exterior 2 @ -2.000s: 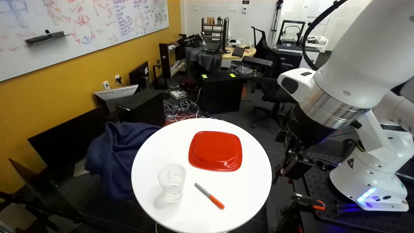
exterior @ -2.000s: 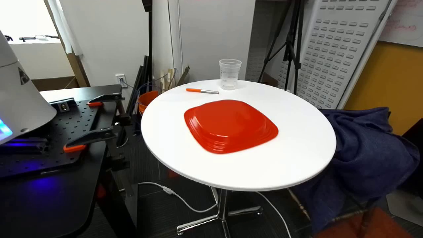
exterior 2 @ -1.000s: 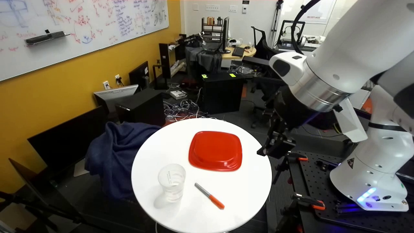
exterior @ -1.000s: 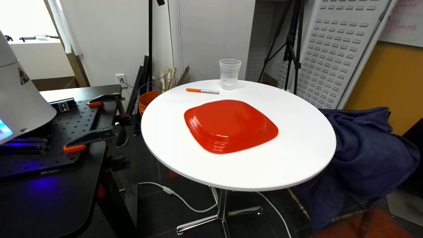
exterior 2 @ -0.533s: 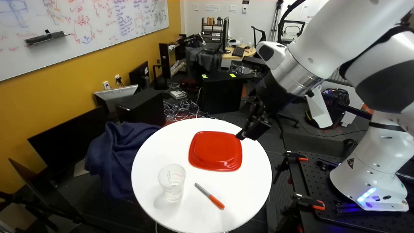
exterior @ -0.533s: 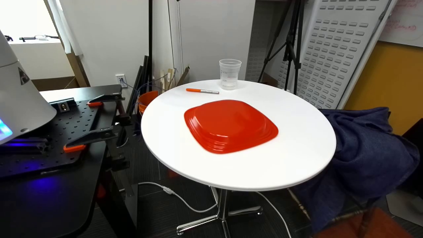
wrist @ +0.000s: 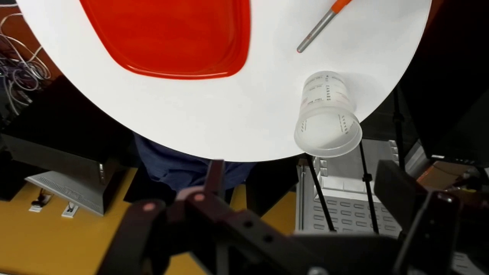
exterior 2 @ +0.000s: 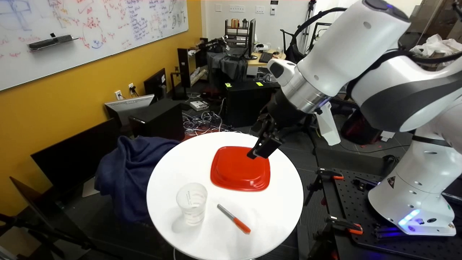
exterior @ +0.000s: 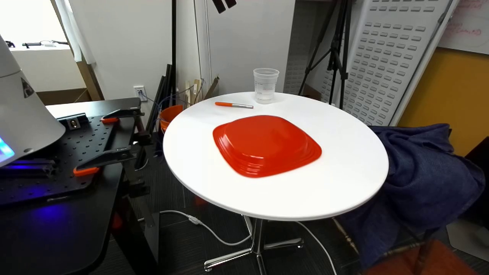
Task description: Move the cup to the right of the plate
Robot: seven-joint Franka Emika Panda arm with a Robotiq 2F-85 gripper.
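Observation:
The clear plastic cup stands upright on the white round table in both exterior views (exterior: 265,86) (exterior 2: 192,204), near the table's edge. It also shows in the wrist view (wrist: 324,91). The red plate lies bottom-up beside it in both exterior views (exterior: 265,141) (exterior 2: 240,166); part of it shows in the wrist view (wrist: 179,34). My gripper is in the air over the table and overlaps the plate's corner in an exterior view (exterior 2: 257,153). Only its fingertips show at the top of an exterior view (exterior: 225,5). In the wrist view its fingers (wrist: 303,168) are wide apart with nothing between them.
An orange and grey pen (exterior 2: 234,218) lies between the cup and the table's edge on the robot's side. The white round table's (exterior: 336,187) rim is near the cup. A dark blue cloth (exterior: 424,172) hangs beside the table. A black tripod (exterior: 336,53) stands behind the cup.
The arm has swung from beside the table in over the plate's edge, moving left in an exterior view. Its fingertips now show at the top of an exterior view. Cup, plate and pen have not moved.

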